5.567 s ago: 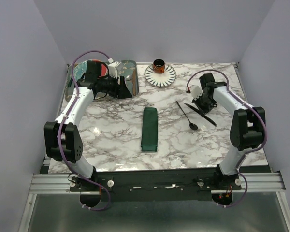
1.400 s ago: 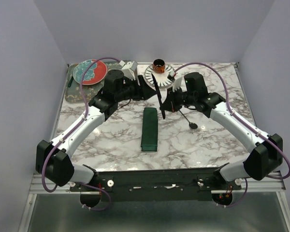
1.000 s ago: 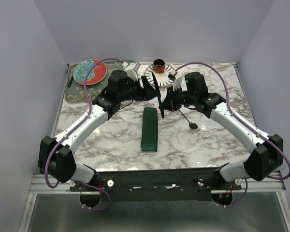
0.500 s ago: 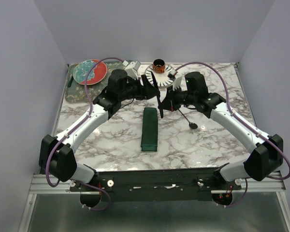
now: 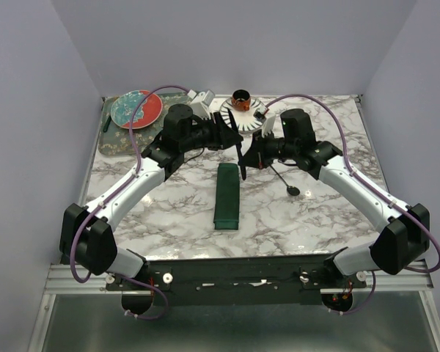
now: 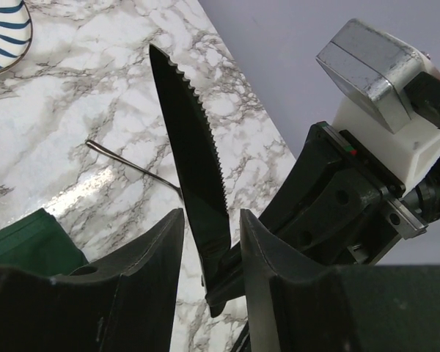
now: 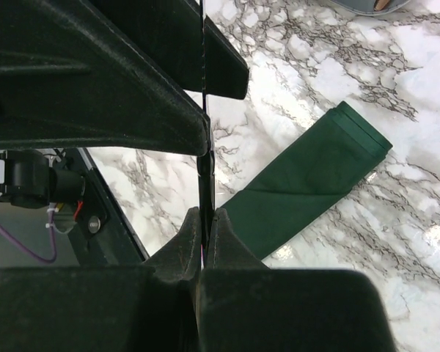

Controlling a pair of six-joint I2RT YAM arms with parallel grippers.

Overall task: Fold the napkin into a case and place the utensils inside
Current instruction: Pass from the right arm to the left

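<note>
Top external view has my two arms meeting over the far middle of the marble surface, just in front of the striped plate that carries a small orange cup. My right end effector is pinched tight on the black knife, gripping it low down so that the piece stands up off the surface with its serrated blade pointing away toward the far edge. My left end effector is partly spread around that same blade: in the left wrist view the knife sits between my two fingers, with a sliver of light showing on either side, so these fingers are beside the blade and not pressing on it. The case, a long narrow dark green cloth rectangle, lies flat near the middle of the surface, its short far end just below where the two end effectors meet and its long sides running toward my bases. In the right wrist view it stretches diagonally under the knife, apart from it. A spoon lies on the marble just to the right of the case, its bowl toward me. Far left, a tray holds a red plate. I cannot make out the fork in any view.
</note>
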